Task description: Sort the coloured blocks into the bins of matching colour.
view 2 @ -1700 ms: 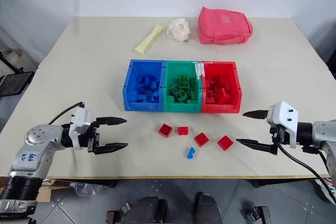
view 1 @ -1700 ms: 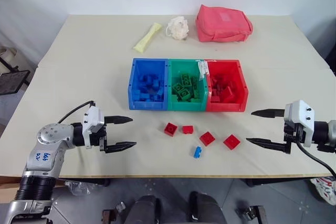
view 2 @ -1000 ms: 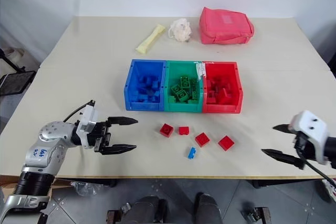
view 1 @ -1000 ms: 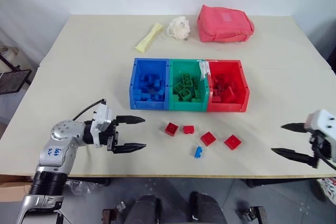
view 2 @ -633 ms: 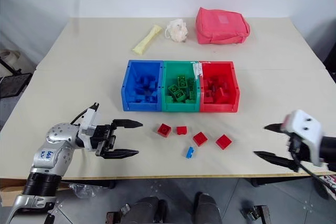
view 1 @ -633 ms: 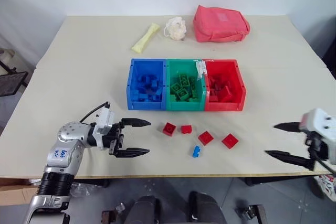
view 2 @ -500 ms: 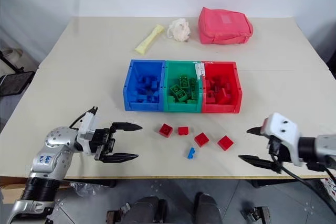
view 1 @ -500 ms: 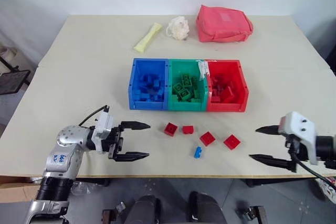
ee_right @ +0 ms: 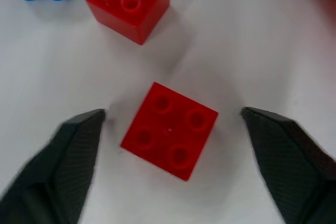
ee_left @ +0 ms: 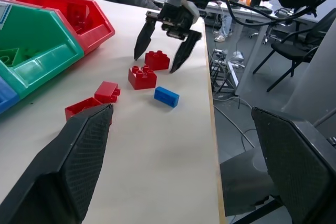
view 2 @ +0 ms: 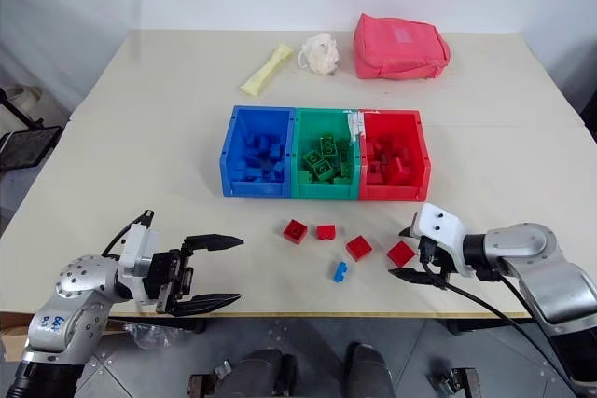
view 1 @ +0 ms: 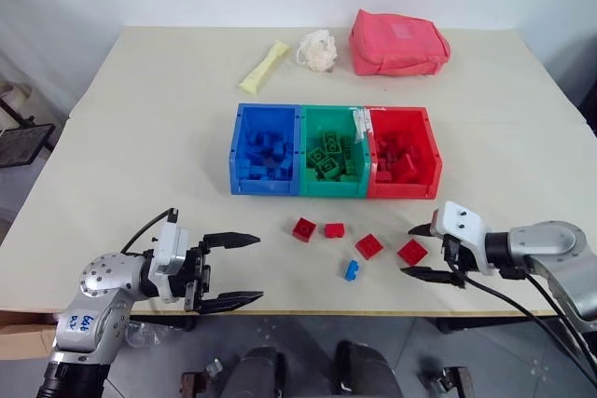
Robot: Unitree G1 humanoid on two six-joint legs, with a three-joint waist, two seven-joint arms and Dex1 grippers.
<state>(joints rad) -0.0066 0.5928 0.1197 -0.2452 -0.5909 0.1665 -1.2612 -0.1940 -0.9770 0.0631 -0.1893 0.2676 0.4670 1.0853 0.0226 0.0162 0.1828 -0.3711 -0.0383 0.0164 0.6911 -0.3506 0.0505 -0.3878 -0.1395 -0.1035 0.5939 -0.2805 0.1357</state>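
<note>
I see four red blocks and one blue block (view 1: 351, 270) loose on the table (view 1: 140, 137), in front of the bins. The rightmost red block (view 1: 411, 252) sits betw the fingers of my right gripper (view 1: 417, 251) – fingers apart, one each side, not touching it as far as I can tell. Next to it is another red block (view 1: 368, 245), then two smaller red ones (view 1: 303, 229) nearer the blue bin's side. Bins stand in a row: blue bin (view 1: 265, 163), green bin (view 1: 331, 164), red bin (view 1: 404, 165), each w/ blocks of its own colour inside. My left gripper (view 1: 244, 269) hovers at the near table edge, well apart from the blocks – fingers spread wide, holding nothing. Far back: a pink pouch (view 1: 397, 42), a cream puff (view 1: 316, 49), a yellow packet (view 1: 263, 65)
</note>
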